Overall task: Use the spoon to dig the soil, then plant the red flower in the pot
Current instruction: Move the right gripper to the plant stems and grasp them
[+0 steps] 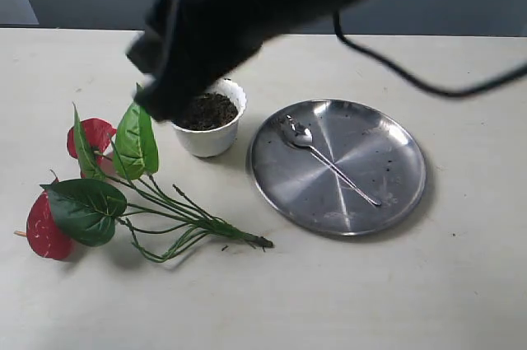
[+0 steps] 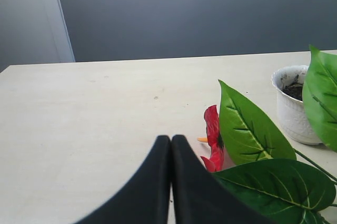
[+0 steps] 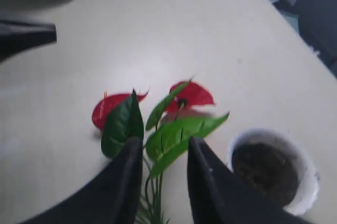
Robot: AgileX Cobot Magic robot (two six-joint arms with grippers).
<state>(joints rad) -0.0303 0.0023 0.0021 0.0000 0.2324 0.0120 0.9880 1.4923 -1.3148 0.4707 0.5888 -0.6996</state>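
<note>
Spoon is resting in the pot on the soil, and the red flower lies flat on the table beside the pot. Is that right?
No: the spoon lies on the steel plate, not in the pot, as the exterior view shows. The red flower does lie flat on the table beside the pot.

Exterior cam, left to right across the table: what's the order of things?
red flower → pot, with the soil in it → steel plate, with the spoon lying on it.
</note>
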